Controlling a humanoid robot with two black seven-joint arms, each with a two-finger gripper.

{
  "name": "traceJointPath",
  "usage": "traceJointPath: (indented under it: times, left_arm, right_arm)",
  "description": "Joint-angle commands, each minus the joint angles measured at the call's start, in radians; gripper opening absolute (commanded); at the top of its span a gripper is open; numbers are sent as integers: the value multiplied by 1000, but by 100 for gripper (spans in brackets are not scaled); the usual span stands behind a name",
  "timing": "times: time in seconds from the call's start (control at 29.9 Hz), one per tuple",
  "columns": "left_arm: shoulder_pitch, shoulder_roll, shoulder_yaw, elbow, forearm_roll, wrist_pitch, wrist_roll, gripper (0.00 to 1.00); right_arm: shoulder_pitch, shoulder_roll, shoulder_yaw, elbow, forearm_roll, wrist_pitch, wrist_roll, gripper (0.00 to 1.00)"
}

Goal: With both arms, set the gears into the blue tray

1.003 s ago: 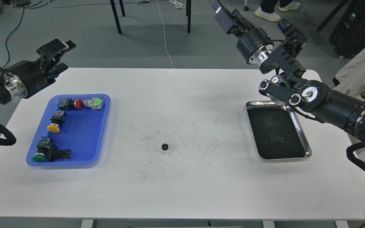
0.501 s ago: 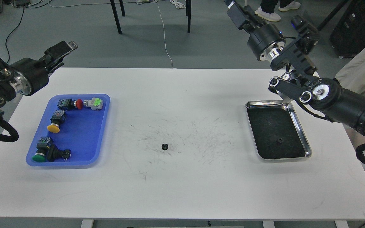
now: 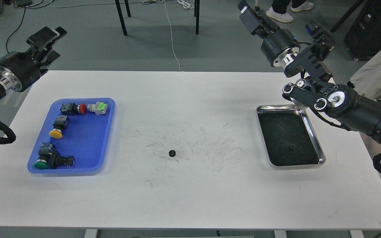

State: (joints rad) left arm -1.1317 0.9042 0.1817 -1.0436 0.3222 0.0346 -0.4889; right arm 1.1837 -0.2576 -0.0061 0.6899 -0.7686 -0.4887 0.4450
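1. Since neither gear is in the blue tray (image 3: pixel 88 145) yet, both arms are judged to be parked clear of the work: the left gripper (image 3: pixel 46 36) is held high beyond the table's far-left corner, the right gripper (image 3: pixel 251 16) high beyond the far edge on the right.
2. Nothing is seen between the fingers of either gripper. The left fingers look parted, but how far cannot be told from this angle; the right gripper is seen end-on and dark, so its opening cannot be told.
3. One gear (image 3: pixel 172 153) is laid flat on the bare white table (image 3: pixel 190 198), near the middle, well apart from both trays.
4. A second gear (image 3: pixel 291 145) is made out as a small dark ring on the black floor of the silver tray (image 3: pixel 313 132); it is hard to pick out against that surface.
5. The blue tray's left side and far end are taken up by switches: a red-capped one (image 3: pixel 74 108), a green-and-white one (image 3: pixel 98 108), a yellow one (image 3: pixel 58 127) and a green one (image 3: pixel 46 158).
6. Most of its right half is left bare, so room for the gears is judged ample.
7. No obstacle is seen between the middle gear and the blue tray; the silver tray's raised rim is the likelier hindrance for the other.
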Motion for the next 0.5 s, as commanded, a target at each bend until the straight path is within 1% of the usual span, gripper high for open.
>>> traceJointPath:
  times: [0.0, 0.1, 0.17, 0.23, 0.27, 0.33, 0.37, 0.4, 0.47]
  left_arm:
    - [12, 10, -31, 2, -3, -18, 0, 88]
    - [15, 35, -97, 20, -5, -90, 0, 90]
    - [18, 41, -137, 77, -2, -177, 0, 98]
    - [18, 42, -165, 106, -8, -252, 0, 98]
    - [23, 36, -185, 128, -20, -274, 0, 98]
    - [38, 21, -199, 201, -32, -277, 0, 98]
    - [41, -5, -197, 235, -32, -282, 0, 98]
    - [41, -39, -199, 252, -37, -271, 0, 98]
    - [47, -51, -217, 254, -78, -250, 0, 98]
  right_arm:
    - [-3, 0, 0, 3, 0, 0, 1, 92]
    - [-10, -2, 0, 10, 0, 0, 0, 92]
    - [-10, -2, 0, 10, -1, 0, 1, 92]
    - [-12, -2, 0, 11, 0, 0, 1, 92]
    - [-13, -2, 0, 16, 0, 0, 1, 92]
    - [-15, -2, -2, 22, -1, 0, 1, 92]
    - [-15, -2, -2, 22, -1, 0, 1, 92]
    - [-15, -2, -2, 22, -1, 0, 1, 92]
    - [-15, -2, -2, 22, -1, 0, 1, 92]
